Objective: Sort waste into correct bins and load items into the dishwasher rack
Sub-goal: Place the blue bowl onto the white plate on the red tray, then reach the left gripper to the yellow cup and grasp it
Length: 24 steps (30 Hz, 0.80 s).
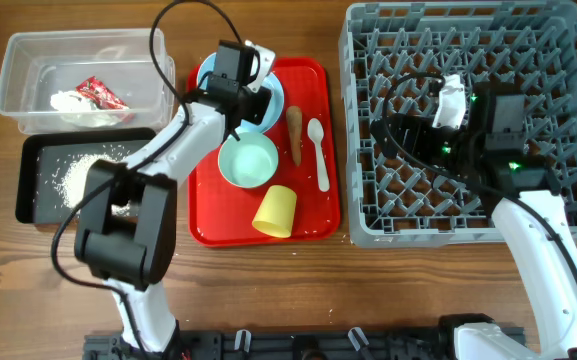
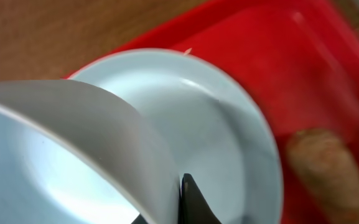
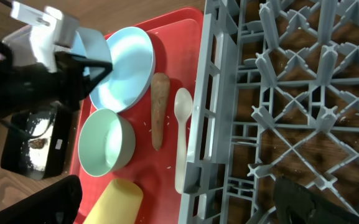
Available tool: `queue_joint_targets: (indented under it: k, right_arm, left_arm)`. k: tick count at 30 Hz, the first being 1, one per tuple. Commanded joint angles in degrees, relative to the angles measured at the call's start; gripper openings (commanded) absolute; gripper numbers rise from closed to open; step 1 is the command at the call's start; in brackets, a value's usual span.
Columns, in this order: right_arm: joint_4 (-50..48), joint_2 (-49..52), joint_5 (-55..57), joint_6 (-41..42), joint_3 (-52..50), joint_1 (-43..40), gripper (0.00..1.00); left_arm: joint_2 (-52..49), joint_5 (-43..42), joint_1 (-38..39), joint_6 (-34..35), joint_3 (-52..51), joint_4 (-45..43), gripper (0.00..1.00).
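The left pincer [image 2: 167,208] is closed on the rim of a pale blue-green bowl [image 2: 73,149]. One dark finger shows against the inside of the wall. The other shows outside it, against the plate, so the grip is probably a thin pinch across the rim. The bowl hangs tilted, its mouth turned partly sideways, and it looks empty. Just under it lies the pale round plate [image 2: 229,143], at the far-left corner of the red serving tray [image 1: 308,75].

Further out on the tray are the second bowl [image 1: 248,160], upright near the middle, and the yellow cup [image 1: 275,211] on its side at the near edge. The carrot-like stick [image 1: 295,132] and the white spoon [image 1: 319,152] lie side by side, their long axes running near to far.

My guess is that the held bowl is bound for the pale round plate. The dishwasher rack stands to the robot's right of the held bowl, across the full width of the tray. A carry to the rack would therefore go sideways to the right, over the stick and the spoon.

The right pincer [image 1: 408,135] is much nearer the rack. It hovers inside the rack's left half with its jaws wide apart and nothing between them, pointing back toward the tray. The left arm has the longer reach to the pegs.
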State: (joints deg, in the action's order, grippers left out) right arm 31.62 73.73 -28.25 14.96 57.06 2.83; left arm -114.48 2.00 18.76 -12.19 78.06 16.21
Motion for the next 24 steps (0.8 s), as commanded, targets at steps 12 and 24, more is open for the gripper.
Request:
queue_joint_targets:
  k: [12,24]
  right_arm:
    - [-0.04,0.22,0.35,0.02,1.33,0.11,1.00]
    - [0.00,0.22,0.74,0.24,1.33,0.11,1.00]
  left_arm:
    - [8.02,2.36,-0.28,15.50,0.02,5.73,0.56]
    - [24.35,-12.26,3.13,34.27,-3.98,47.12,0.56]
